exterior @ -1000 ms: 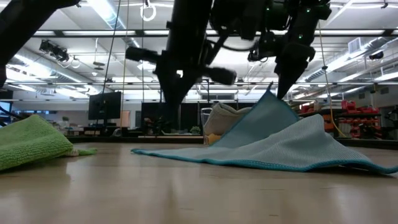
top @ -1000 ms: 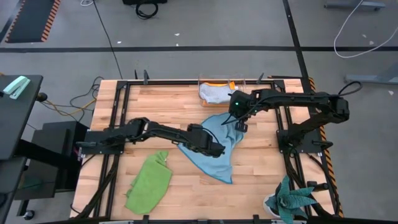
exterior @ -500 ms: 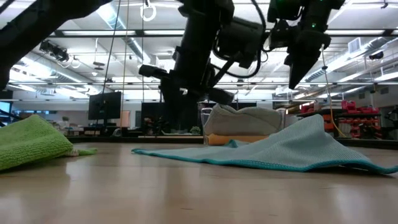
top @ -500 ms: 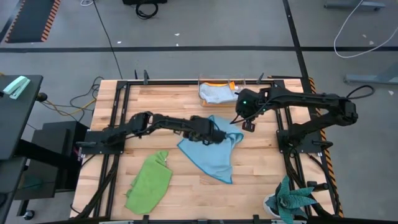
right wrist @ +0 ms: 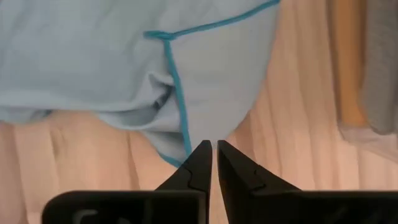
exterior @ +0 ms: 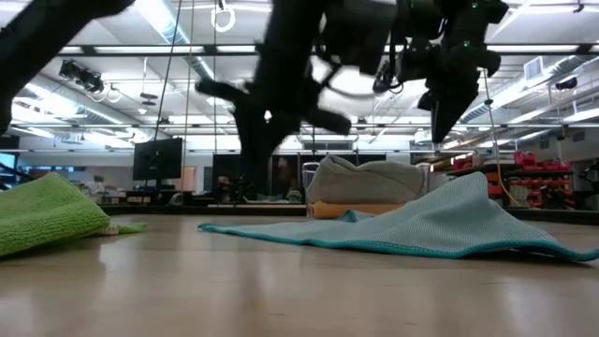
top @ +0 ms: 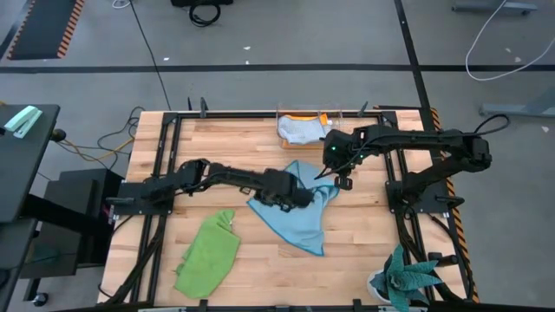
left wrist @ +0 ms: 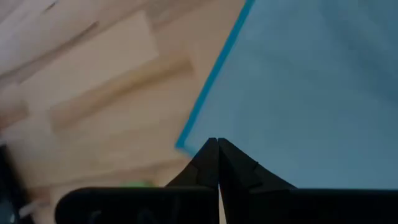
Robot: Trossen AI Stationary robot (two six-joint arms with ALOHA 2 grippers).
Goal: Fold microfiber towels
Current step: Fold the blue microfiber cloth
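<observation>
1. Mid-table on the wooden table [top: 225, 139]: light blue towel [top: 299, 212] spread in a rumpled, roughly diamond shape, corner nearest the right arm bunched and doubled over.
2. Hovering over the blue cloth's left edge: left gripper [top: 299, 198], fingers pressed together with nothing between them, teal hem just ahead of the tips in the left wrist view.
3. Poised above the bunched corner: right gripper [top: 343, 180], fingers nearly together and empty, clear of the cloth in the low view.
4. Lying crumpled near the front left: lime green towel [top: 208, 253]. Sitting in the clear plastic box [top: 303, 115] at the back edge: grey towel [top: 299, 130] atop the orange-yellow towel [top: 310, 119].
5. Risk one: descending with pincers shut, likely to press or shove the hem instead of pinching it.
6. Risk two: grabbing the doubled corner, likely to catch two layers and lock in a crooked fold.
7. Risk three: pulling unevenly from either side, likely to drag the cloth toward the box.
</observation>
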